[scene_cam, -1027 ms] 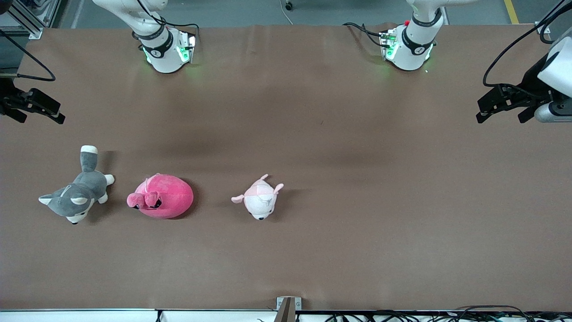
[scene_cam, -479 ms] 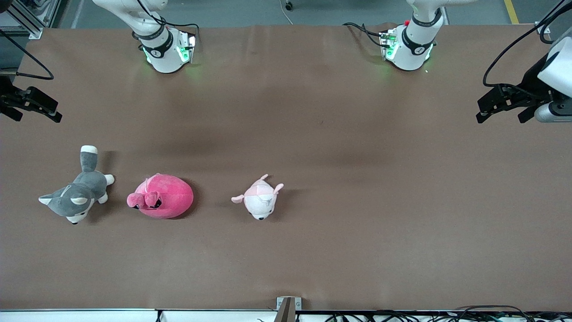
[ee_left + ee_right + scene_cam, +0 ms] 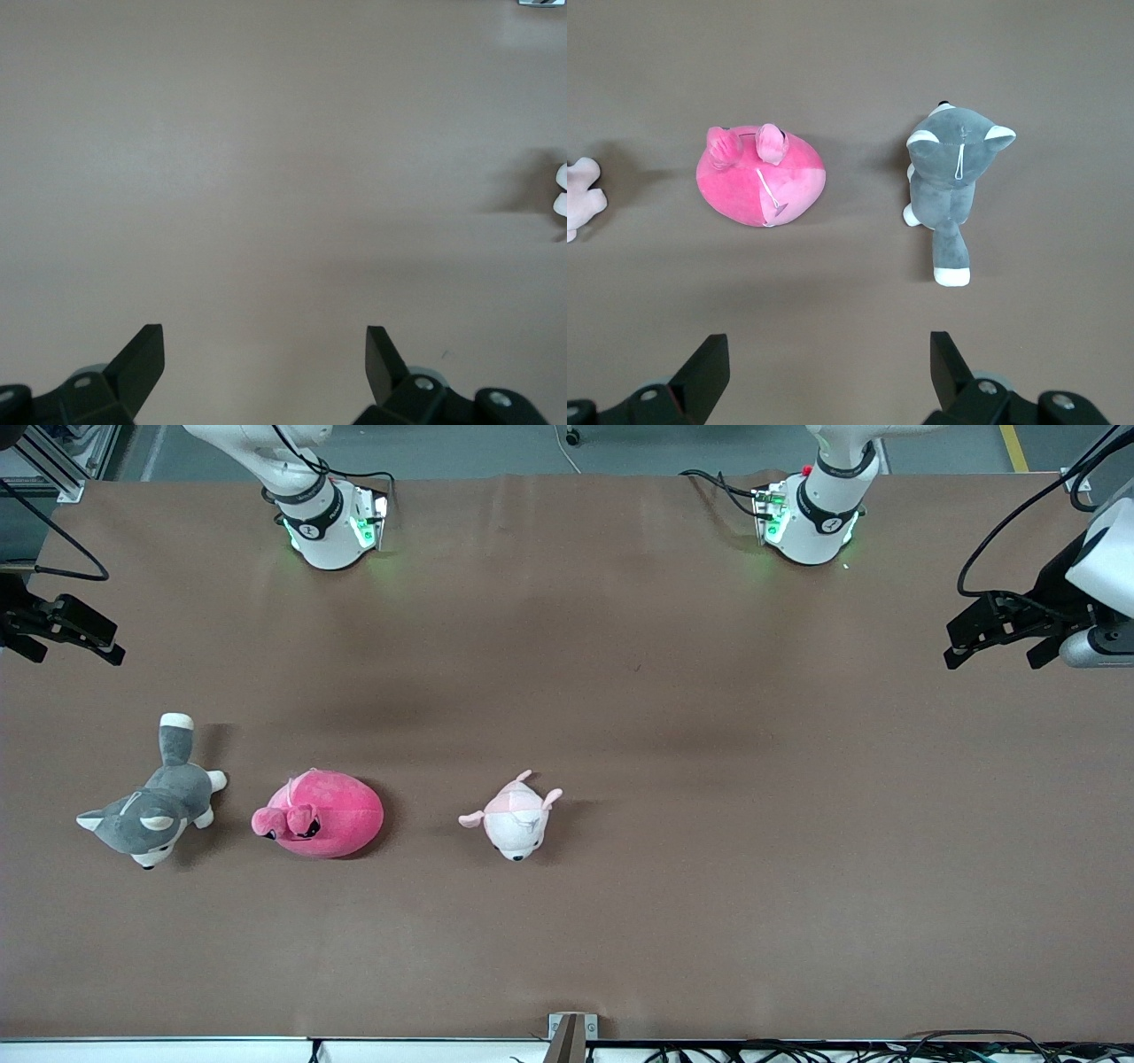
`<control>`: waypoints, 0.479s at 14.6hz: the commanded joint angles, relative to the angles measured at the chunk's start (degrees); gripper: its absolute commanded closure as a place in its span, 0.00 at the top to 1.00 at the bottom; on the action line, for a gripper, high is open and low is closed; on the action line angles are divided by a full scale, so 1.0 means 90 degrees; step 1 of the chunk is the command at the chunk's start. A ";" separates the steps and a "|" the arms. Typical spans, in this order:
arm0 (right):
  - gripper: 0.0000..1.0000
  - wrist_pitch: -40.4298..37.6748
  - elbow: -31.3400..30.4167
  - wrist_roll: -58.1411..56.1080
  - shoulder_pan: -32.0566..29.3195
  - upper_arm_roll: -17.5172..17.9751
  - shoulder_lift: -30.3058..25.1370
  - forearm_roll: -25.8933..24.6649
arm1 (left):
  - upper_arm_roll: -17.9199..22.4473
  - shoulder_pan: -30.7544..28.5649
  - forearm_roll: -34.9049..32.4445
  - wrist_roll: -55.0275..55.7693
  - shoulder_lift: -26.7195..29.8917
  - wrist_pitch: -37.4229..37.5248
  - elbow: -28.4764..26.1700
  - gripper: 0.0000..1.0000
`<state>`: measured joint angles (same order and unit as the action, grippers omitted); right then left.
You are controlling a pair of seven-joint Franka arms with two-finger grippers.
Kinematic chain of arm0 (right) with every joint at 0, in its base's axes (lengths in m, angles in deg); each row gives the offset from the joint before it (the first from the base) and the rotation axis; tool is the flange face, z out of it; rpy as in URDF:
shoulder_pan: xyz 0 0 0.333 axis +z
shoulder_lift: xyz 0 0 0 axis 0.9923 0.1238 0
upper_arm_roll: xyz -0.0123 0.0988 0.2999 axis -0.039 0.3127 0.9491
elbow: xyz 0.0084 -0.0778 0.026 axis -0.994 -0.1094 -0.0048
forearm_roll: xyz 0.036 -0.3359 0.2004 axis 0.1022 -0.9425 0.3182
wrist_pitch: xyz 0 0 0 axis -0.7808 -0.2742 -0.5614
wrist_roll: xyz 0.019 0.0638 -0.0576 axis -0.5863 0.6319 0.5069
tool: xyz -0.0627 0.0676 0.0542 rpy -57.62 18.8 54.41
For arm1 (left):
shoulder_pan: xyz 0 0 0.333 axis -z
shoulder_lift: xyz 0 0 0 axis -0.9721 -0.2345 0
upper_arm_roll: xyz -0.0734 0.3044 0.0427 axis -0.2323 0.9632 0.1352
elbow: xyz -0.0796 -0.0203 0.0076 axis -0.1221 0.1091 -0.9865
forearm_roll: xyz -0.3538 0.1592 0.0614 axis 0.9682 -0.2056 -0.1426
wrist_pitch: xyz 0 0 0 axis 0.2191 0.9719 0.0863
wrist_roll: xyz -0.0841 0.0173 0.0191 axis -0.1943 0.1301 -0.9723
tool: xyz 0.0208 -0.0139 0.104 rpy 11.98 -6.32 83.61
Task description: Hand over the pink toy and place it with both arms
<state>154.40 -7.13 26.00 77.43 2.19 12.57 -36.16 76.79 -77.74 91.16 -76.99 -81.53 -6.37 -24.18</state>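
The pink toy is a round hot-pink plush lying on the brown table toward the right arm's end, between two other plushes. It also shows in the right wrist view. My right gripper is open and empty, up over the table's edge at the right arm's end, apart from the toy. Its fingertips frame bare table. My left gripper is open and empty over the left arm's end of the table, well away from the toys, and its wrist view shows its gripper over bare table.
A grey-and-white husky plush lies beside the pink toy toward the right arm's end, also in the right wrist view. A pale pink-and-white plush lies beside it toward the middle. A metal bracket sits at the near table edge.
My right gripper has shifted slightly at the table's edge. The toys and the left arm have not moved.
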 commanded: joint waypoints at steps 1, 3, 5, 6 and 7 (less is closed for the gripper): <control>1.00 0.0053 -0.0225 -0.0068 -0.0048 0.0069 -0.0216 -0.0237 | 0.0024 0.0046 -0.0020 0.0021 0.0049 0.0017 -0.0035 1.00; 1.00 0.0053 -0.0216 -0.0078 -0.0048 0.0069 -0.0216 -0.0248 | 0.0024 0.0046 -0.0020 0.0021 0.0059 0.0017 -0.0035 1.00; 1.00 0.0043 -0.0225 -0.0078 -0.0048 0.0069 -0.0216 -0.0248 | 0.0024 0.0046 -0.0019 0.0021 0.0059 0.0017 -0.0035 1.00; 1.00 0.0043 -0.0225 -0.0078 -0.0048 0.0069 -0.0216 -0.0248 | 0.0024 0.0046 -0.0020 0.0021 0.0059 0.0017 -0.0035 1.00; 1.00 0.0024 -0.0225 -0.0078 -0.0058 0.0069 -0.0216 -0.0248 | 0.0024 0.0046 -0.0020 0.0031 0.0059 0.0017 -0.0035 1.00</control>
<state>154.39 -7.19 25.82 77.43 2.27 12.56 -37.24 76.79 -77.74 91.16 -76.99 -81.53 -6.37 -24.18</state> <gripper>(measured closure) 0.000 0.000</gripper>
